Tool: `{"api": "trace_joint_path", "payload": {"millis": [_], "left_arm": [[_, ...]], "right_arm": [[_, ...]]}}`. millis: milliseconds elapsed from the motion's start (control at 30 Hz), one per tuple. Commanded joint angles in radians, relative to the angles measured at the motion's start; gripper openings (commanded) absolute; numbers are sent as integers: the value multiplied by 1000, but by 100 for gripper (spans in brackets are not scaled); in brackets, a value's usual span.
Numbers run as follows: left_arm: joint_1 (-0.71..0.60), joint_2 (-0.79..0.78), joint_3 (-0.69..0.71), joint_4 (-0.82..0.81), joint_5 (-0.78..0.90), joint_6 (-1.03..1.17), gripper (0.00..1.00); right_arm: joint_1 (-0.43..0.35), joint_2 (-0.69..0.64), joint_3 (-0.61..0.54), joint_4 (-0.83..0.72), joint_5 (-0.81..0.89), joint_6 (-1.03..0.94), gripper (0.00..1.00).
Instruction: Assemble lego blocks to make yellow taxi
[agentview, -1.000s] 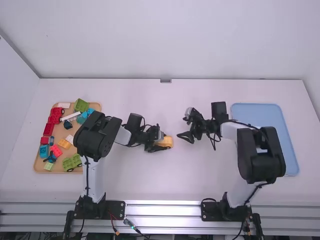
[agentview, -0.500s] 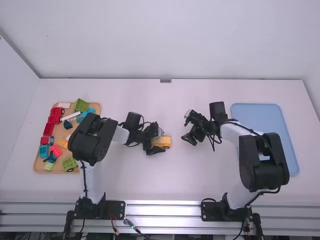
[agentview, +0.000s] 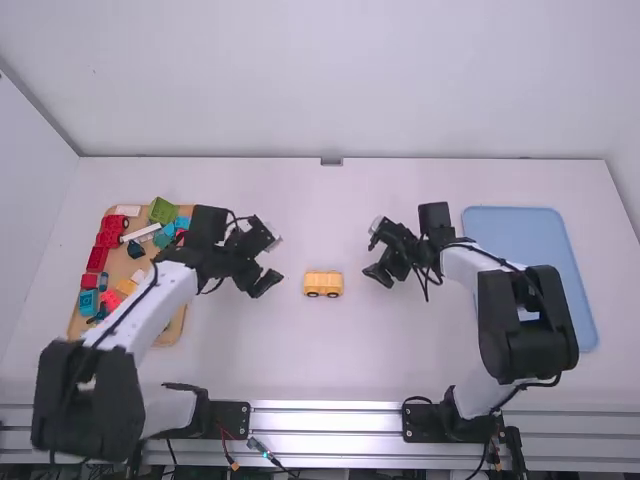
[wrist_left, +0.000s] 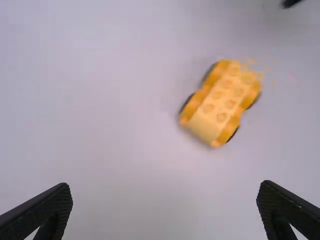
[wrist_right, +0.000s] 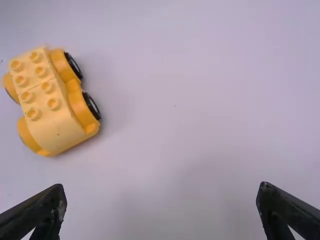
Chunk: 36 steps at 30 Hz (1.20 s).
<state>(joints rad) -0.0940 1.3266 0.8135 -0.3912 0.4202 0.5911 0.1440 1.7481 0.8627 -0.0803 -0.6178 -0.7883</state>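
Observation:
The yellow car (agentview: 323, 284) stands on its wheels in the middle of the table, between the grippers and touched by neither. My left gripper (agentview: 272, 262) is open to its left, near the wooden tray; my right gripper (agentview: 373, 259) is open to its right. In the left wrist view the car (wrist_left: 220, 102), with studs and a sloped end on top, lies beyond the spread left gripper (wrist_left: 165, 207). In the right wrist view the same car (wrist_right: 52, 102) shows two dark wheels along one side, and the right gripper (wrist_right: 161, 207) has nothing between its fingers.
A wooden tray (agentview: 172, 331) at the left holds loose red, green, blue, white and yellow blocks, partly covered by the left arm. On the right lies a blue tray (agentview: 513, 228), with the right arm over its near left part.
My left gripper has let go of the yellow car and drawn back left toward the wooden tray, leaving the car on the table. The right gripper has shifted only slightly.

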Motion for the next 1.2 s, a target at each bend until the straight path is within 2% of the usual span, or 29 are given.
{"api": "trace_joint_path", "payload": {"millis": [0, 67, 167, 300, 533, 700, 833, 933, 1033, 1167], "left_arm": [[14, -123, -3, -42, -280, -283, 99], [17, -175, -3, -50, -346, -373, 99], [16, -306, -3, -71, -586, -723, 99], [16, -393, -3, -123, -730, -834, 99], [51, -419, -3, -140, -840, -990, 99], [181, -377, 45, -225, -787, -1082, 99], [395, -260, 146, -310, -602, -1065, 99], [491, -178, 183, -307, -483, -1016, 99], [571, -79, 204, -287, -373, -974, 99], [632, 31, 204, -251, -335, -993, 99]], "right_arm": [[-1, -24, 6, 21, -2, 7, 99], [-1, -24, 6, 34, -2, 7, 99], [0, -24, 6, 60, -2, 7, 99], [3, -24, 6, 66, -2, 7, 99], [-2, -24, 6, 66, -2, 7, 99], [-1, -24, 6, 76, -2, 29, 99], [1, -24, 6, 120, -31, 111, 99], [-1, -24, 6, 127, -108, 96, 99], [-1, -24, 5, 109, -265, -53, 99], [-17, -24, 5, 40, -458, -322, 99]]}}
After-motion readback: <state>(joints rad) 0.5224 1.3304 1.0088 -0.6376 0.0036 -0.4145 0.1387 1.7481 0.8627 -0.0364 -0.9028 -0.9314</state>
